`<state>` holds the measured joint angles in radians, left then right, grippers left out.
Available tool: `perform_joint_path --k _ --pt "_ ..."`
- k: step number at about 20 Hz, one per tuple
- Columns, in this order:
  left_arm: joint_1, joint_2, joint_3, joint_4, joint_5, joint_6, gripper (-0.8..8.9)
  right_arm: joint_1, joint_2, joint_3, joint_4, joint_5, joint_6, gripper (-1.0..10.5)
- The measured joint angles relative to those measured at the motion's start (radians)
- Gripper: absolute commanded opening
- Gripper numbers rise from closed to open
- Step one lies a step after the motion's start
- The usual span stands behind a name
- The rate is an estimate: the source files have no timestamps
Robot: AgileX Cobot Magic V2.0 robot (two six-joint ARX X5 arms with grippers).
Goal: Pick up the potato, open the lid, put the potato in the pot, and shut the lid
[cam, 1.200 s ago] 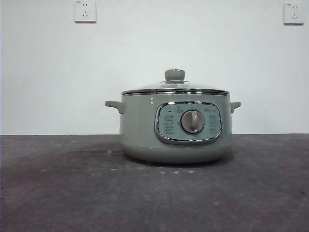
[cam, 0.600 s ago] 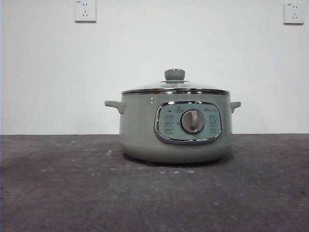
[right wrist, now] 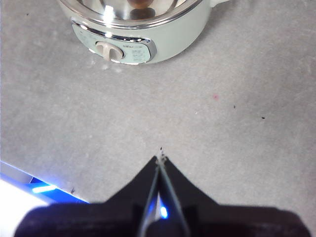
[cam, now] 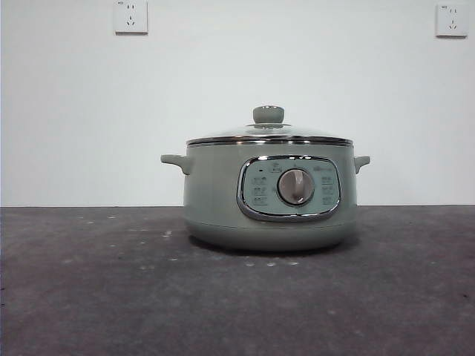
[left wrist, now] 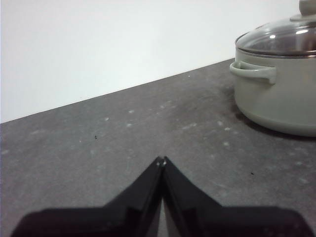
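Observation:
The sage-green pot stands on the dark table, right of centre, its dial panel facing the front view. The glass lid sits shut on it, knob up. In the right wrist view a brown lump, apparently the potato, shows through the lid inside the pot. My left gripper is shut and empty, low over the table, well away from the pot's side handle. My right gripper is shut and empty, high over the table in front of the pot. Neither arm shows in the front view.
The grey table runs back to a white wall with two sockets. In the right wrist view the table's edge shows with blue light beyond it.

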<state>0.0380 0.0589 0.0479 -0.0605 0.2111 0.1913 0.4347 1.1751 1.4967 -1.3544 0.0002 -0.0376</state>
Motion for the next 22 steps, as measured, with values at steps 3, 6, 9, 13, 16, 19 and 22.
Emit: perform_joint_path --k 3,6,9,13,16,19,22 --pt "0.006 -0.052 -0.03 -0.084 0.0 -0.039 -0.01 0.0 0.0 0.0 0.0 0.0 0.0 0.0" --pt "0.008 -0.053 -0.029 -0.101 0.003 -0.063 -0.01 0.0 0.0 0.0 0.0 0.0 0.0 0.0" --pt "0.008 -0.045 -0.029 -0.101 0.005 -0.074 -0.01 0.0 0.0 0.0 0.0 0.004 0.0 0.0" --pt "0.008 -0.028 -0.03 -0.101 0.005 -0.08 -0.01 0.0 0.0 0.0 0.0 0.007 0.0 0.0" --pt "0.008 -0.015 -0.029 -0.101 0.005 -0.08 -0.01 0.0 0.0 0.0 0.0 0.008 0.0 0.0" --pt "0.008 0.0 -0.029 -0.101 0.005 -0.08 -0.01 0.0 0.0 0.0 0.0 0.008 0.0 0.0" --pt "0.008 0.013 -0.029 -0.101 0.005 -0.08 -0.01 -0.017 -0.019 -0.002 0.01 0.047 -0.012 0.0"
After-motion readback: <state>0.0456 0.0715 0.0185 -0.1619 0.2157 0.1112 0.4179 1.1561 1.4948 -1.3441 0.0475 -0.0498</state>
